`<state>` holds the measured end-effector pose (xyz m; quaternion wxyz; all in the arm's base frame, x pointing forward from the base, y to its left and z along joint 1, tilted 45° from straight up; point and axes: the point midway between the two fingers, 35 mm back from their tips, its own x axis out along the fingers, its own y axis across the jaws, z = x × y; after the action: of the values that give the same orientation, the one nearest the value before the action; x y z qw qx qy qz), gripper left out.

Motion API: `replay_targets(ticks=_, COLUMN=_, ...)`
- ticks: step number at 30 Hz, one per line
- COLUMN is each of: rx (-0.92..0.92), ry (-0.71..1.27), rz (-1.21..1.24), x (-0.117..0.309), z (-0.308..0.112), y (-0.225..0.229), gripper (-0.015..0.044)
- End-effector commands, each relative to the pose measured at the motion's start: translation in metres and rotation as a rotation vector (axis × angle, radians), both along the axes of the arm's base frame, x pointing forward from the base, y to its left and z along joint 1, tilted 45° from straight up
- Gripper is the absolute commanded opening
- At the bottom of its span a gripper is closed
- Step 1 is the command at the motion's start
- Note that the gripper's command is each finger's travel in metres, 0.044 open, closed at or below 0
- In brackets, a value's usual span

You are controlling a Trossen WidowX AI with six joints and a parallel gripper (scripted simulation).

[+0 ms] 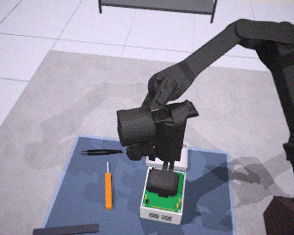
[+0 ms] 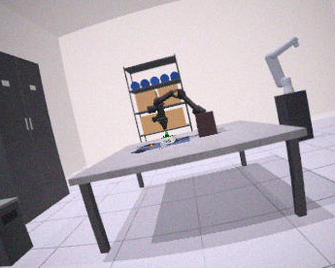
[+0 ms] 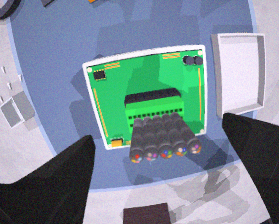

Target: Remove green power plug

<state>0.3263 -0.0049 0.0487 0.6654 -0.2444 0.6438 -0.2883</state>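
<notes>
While the jaws gaped empty above the green plug, an off-centre descent risked knocking its dark wires.

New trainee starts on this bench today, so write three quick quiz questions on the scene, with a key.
1. True or false: the gripper is holding the green power plug.
2. Multiple choice: on the blue mat, what colour is the handle of the tool beside the circuit board?
A) red
B) orange
C) white
3. Fill in: in the wrist view, the grey tray lies to the ____ of the board.

Key: 1 false; 2 B; 3 right
</notes>
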Motion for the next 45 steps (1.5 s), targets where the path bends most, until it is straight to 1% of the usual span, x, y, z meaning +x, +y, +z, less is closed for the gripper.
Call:
replay_targets(ticks=1, rx=-0.006, ry=0.001, rz=0.007, x=0.0003, z=-0.0048, y=-0.0052, gripper=0.043)
replay_targets(ticks=5, rx=-0.006, ry=0.001, rz=0.007, x=0.0003, z=-0.0053, y=-0.0057, gripper=0.043)
replay_targets(ticks=21, rx=-0.006, ry=0.001, rz=0.007, x=0.0003, z=-0.0053, y=-0.0057, gripper=0.001)
replay_targets(ticks=22, rx=-0.006, ry=0.001, rz=0.007, x=0.0003, z=-0.0053, y=-0.0057, gripper=0.0)
replay_targets(ticks=45, rx=-0.006, ry=0.001, rz=0.007, x=0.0002, z=0.0017, y=0.0013, gripper=0.0)
